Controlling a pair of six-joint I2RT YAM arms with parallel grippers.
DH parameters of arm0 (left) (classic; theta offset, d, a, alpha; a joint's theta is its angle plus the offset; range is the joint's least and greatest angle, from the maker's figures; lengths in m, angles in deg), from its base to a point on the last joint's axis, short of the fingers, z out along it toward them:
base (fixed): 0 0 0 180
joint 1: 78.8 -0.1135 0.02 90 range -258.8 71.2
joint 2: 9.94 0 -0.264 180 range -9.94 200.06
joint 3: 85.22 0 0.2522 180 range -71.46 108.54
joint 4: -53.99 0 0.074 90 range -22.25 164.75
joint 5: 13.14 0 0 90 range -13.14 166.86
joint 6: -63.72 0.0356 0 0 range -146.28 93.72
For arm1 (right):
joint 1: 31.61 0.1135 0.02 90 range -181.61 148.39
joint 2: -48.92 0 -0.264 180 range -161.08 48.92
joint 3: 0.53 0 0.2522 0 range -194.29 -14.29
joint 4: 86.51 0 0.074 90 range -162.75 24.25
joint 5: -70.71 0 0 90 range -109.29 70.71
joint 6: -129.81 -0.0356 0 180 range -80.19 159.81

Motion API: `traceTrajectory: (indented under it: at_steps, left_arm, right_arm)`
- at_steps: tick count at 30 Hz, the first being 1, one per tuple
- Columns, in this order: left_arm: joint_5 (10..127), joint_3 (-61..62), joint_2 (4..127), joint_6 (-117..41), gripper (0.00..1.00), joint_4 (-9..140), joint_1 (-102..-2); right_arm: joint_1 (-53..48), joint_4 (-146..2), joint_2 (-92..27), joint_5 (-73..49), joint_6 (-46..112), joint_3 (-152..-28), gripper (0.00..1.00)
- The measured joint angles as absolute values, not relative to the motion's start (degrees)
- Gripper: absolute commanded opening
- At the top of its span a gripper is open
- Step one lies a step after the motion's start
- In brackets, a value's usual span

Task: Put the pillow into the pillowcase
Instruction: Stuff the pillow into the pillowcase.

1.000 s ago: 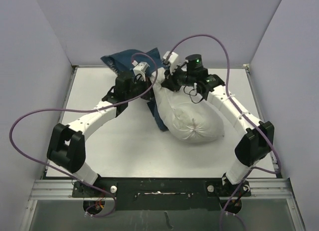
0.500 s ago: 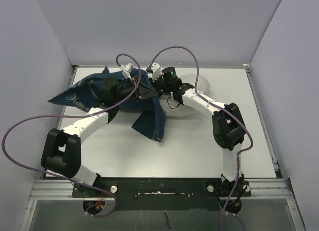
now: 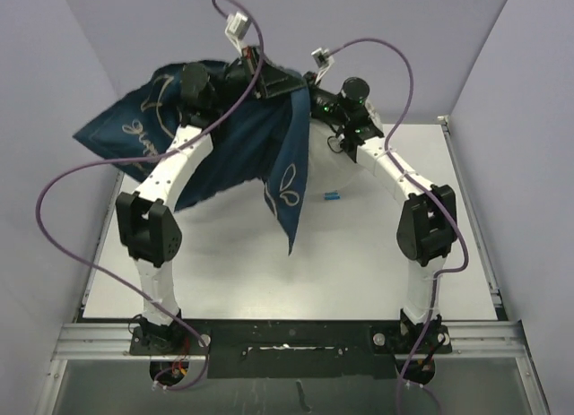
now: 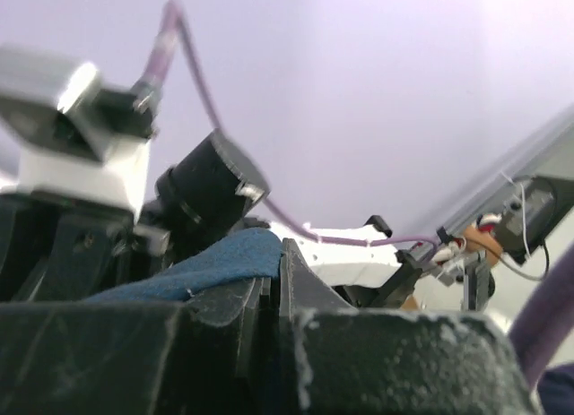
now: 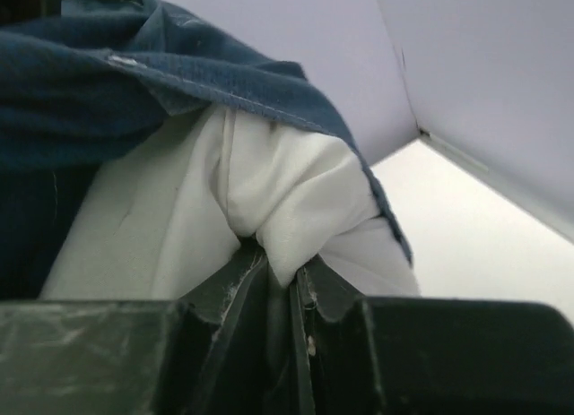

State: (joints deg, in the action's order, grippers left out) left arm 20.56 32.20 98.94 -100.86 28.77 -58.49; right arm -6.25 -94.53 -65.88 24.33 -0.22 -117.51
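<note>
Both arms are raised high at the back of the table. The navy pillowcase (image 3: 224, 146) with cream drawings hangs from them, spread out to the left and dangling to a point at the middle. My left gripper (image 3: 265, 79) is shut on a fold of the pillowcase (image 4: 206, 267), which shows between its jaws (image 4: 273, 254). My right gripper (image 3: 309, 97) is shut on a pinch of the white pillow (image 5: 287, 191), and the pillowcase's hem (image 5: 90, 101) drapes over the pillow's top and side. From the top view the pillow is partly hidden behind the pillowcase.
A small blue object (image 3: 331, 197) lies on the white table (image 3: 359, 254) under the right arm. Purple cables loop around both arms. Grey walls close in the table at the back and sides.
Both arms have swung up and towards the back wall, lifting the pillowcase off the table. The pillow lay bare on the table one second ago and is now partly covered by the cloth.
</note>
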Motion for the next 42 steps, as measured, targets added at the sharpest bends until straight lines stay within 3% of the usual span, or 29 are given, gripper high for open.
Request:
traceTrajectory:
  at_steps: [4, 7, 11, 15, 21, 28, 31, 35, 38, 41, 42]
  left_arm:
    - [17.3, 57.7, 111.0, -103.7, 0.0, 29.1, -54.5]
    - [15.5, 66.5, 116.5, -106.9, 0.0, 28.7, -50.9]
    - [15.1, 55.7, 116.4, -112.0, 0.0, 23.5, -46.0]
    - [12.6, 37.9, 115.2, -113.2, 0.0, 22.6, -44.5]
    - [9.5, 25.3, 110.8, -104.6, 0.0, 37.5, -45.0]
    - [8.5, 14.5, 103.0, -102.6, 0.0, 40.8, -43.4]
    - [11.6, 8.3, 100.7, -103.1, 0.0, 39.4, -43.4]
    - [13.7, 1.1, 97.5, -102.3, 0.0, 37.4, -44.1]
    - [13.4, -5.9, 94.4, -101.8, 0.0, 34.0, -44.5]
    - [13.5, -9.3, 93.4, -101.3, 0.0, 32.4, -46.1]
    - [13.5, -9.6, 93.4, -101.0, 0.0, 32.4, -46.6]
  right_arm:
    - [-9.6, -101.7, -61.4, 25.6, -5.3, -114.0, 0.0]
    - [-13.9, -104.1, -55.2, 26.3, -7.1, -106.6, 0.0]
    - [-19.0, -101.3, -45.1, 24.8, -3.1, -93.0, 0.0]
    - [-16.1, -91.1, -34.5, 13.9, 7.3, -78.0, 0.0]
    - [-11.6, -89.2, -33.6, 0.9, 14.4, -66.4, 0.0]
    - [-4.8, -99.8, -41.6, -5.2, 19.2, -66.8, 0.01]
    - [-3.8, -102.2, -46.6, -5.7, 20.0, -68.6, 0.25]
    - [-3.5, -104.3, -49.5, -3.8, 21.8, -69.2, 0.51]
    - [-5.2, -104.8, -49.0, 5.2, 25.9, -68.9, 0.8]
    - [-10.1, -103.8, -46.7, 18.7, 31.1, -68.7, 0.98]
    - [-11.8, -102.8, -45.4, 23.0, 33.3, -68.7, 0.99]
